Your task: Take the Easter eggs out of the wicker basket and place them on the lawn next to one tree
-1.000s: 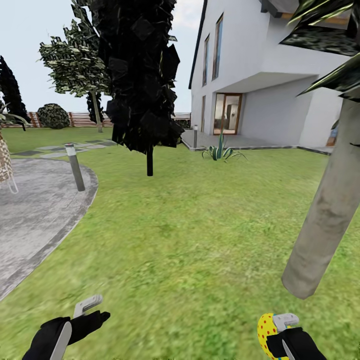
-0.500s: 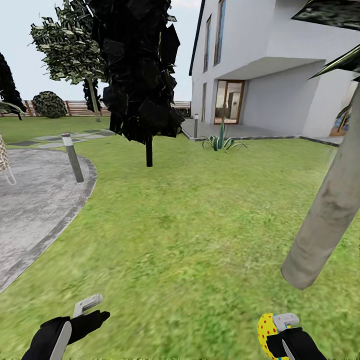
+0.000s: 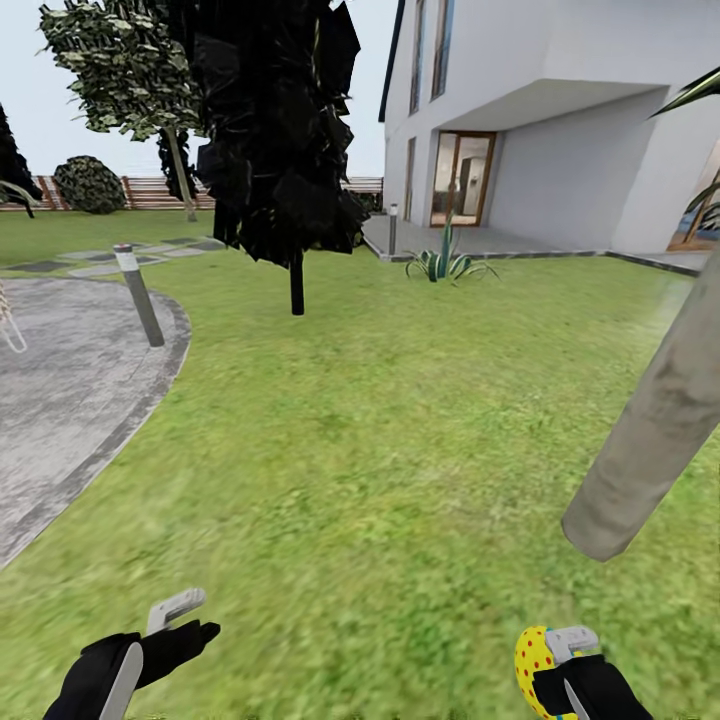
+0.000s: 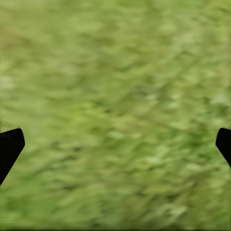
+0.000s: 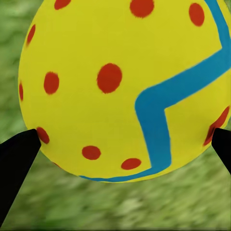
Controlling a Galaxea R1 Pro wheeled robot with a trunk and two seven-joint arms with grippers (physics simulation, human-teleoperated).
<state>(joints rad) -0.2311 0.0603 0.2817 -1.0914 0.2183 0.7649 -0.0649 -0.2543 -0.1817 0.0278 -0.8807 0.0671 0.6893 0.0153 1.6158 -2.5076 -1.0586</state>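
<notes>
My right gripper [image 3: 552, 662] sits low at the right of the head view, shut on a yellow Easter egg [image 3: 532, 660] with red dots. In the right wrist view the egg [image 5: 120, 86] shows its blue zigzag band between the two black fingertips [image 5: 17, 156]. Low at the left, my left gripper [image 3: 192, 620] is open and holds nothing; through its wrist view I see blurred lawn [image 4: 115, 96]. A tree's pale grey-brown trunk [image 3: 650, 430] leans up just ahead of the right gripper, its foot on the lawn [image 3: 380, 450]. The wicker basket and the other eggs are out of view.
A dark-crowned tree [image 3: 297, 285] stands further ahead, and another tree [image 3: 180, 180] far back left. A grey paved patio [image 3: 60, 400] with a bollard [image 3: 138, 297] lies on the left. A white house [image 3: 560, 120] and a spiky plant [image 3: 445, 262] are beyond. A pale loop [image 3: 10, 335] shows at the left edge.
The whole view has shifted: house, trees and patio sit higher in the picture, so the camera moved. Both grippers keep their places, and the egg stays held.
</notes>
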